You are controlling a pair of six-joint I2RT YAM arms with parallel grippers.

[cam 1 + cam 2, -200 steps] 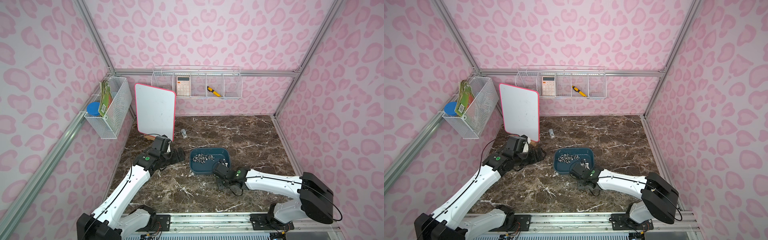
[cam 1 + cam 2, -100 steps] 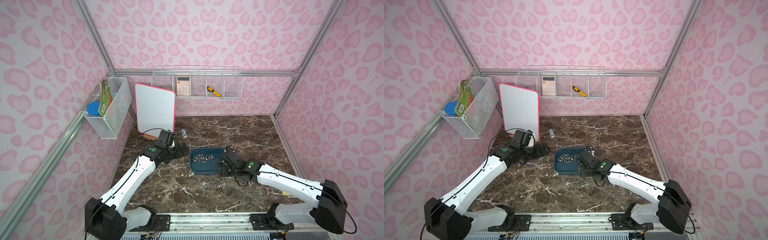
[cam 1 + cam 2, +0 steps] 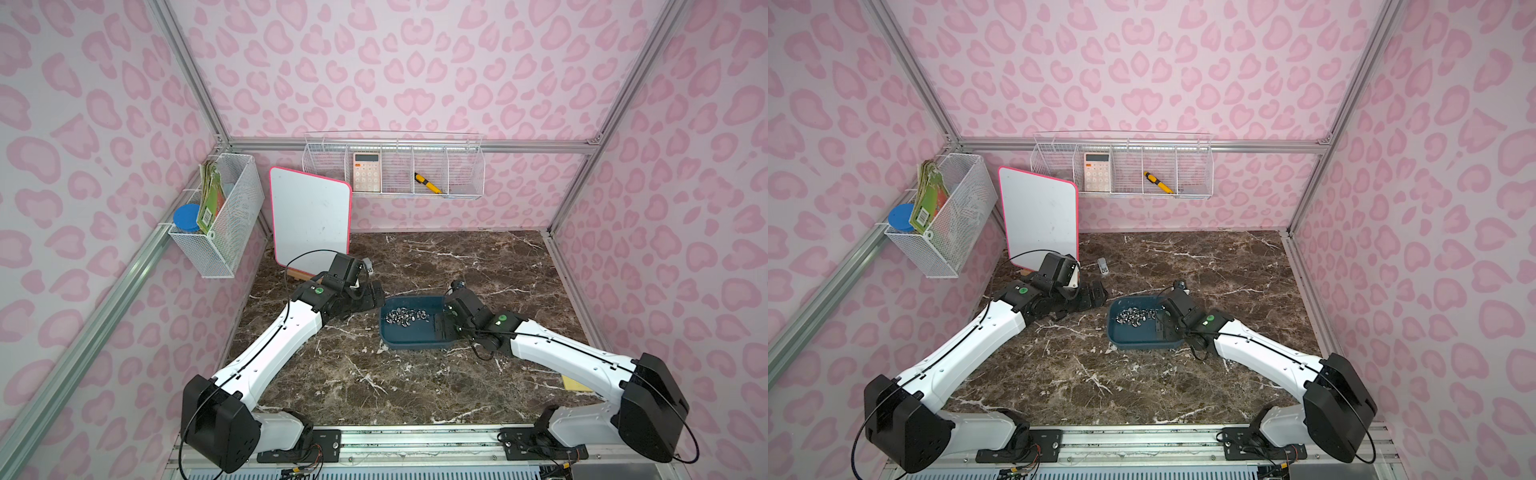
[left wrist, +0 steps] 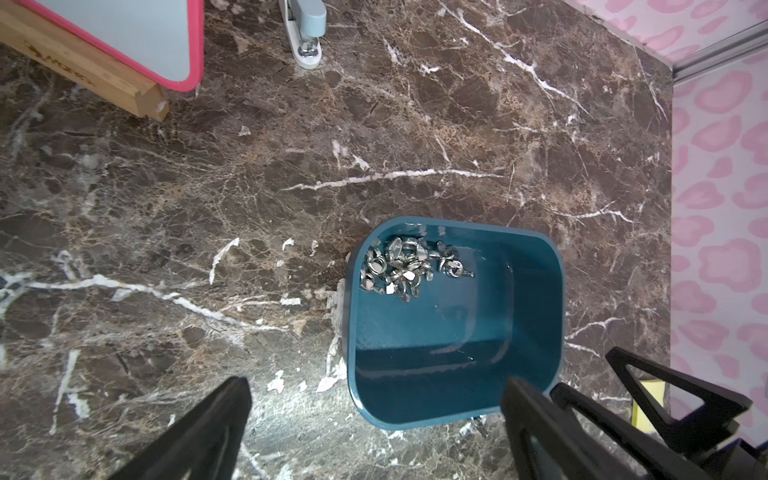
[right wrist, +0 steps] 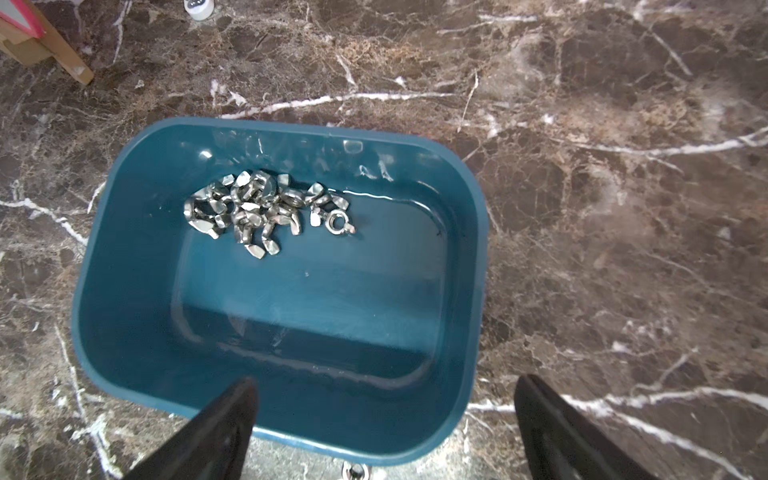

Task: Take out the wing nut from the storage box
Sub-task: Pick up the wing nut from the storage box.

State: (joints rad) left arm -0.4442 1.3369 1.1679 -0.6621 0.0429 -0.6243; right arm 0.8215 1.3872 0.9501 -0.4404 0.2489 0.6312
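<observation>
Above the storage box's right end the right jaws stand spread, empty; left jaws likewise, beside its left end.

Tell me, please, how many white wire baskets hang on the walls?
2: a short basket on the side wall, a long divided basket on the back wall. None seems hidden.

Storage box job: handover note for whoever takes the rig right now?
Left claw: open, empty, beside the storage box.
Right claw: open, empty, above the box's near end.
Wing nuts: piled in a far corner of the box. One small metal piece, apparently a wing nut, lies on the table just outside the near rim.
Done: seemingly one nut out.
Left: confirm that; otherwise pick one from the pile.
</observation>
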